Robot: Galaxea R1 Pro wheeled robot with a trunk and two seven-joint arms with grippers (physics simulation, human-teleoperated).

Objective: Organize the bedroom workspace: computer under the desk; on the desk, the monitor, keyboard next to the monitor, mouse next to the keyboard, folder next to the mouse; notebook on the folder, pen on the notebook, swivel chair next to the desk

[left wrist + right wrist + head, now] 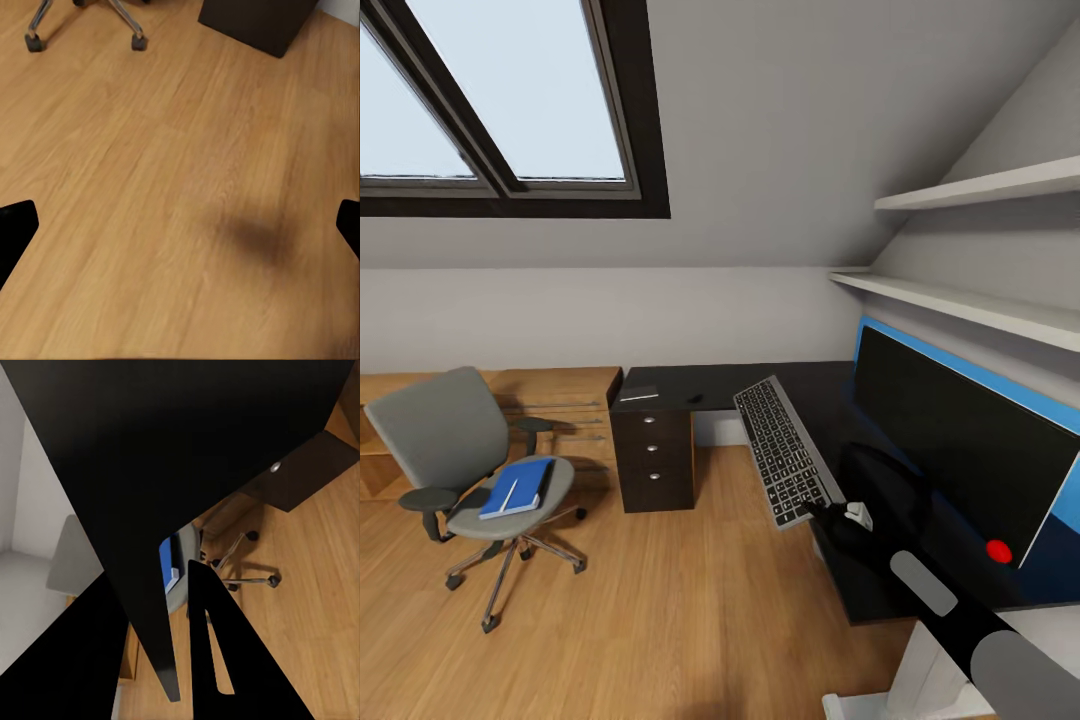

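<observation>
While the right gripper (pixel 830 515) pinches the flat, slim keyboard (pixel 784 450) over the dark desk (pixel 700 385), the left gripper (pixel 180 225) gapes wide.

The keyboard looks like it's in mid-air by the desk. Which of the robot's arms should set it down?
The right. Its end effector is at the near end of the keyboard, apparently holding it tilted over the desk beside the monitor. The left end effector hangs open over bare floor.

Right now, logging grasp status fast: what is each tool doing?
Left tool: open, holding nothing, above the wooden floor.
Right tool: shut on the grey flat keyboard.
</observation>
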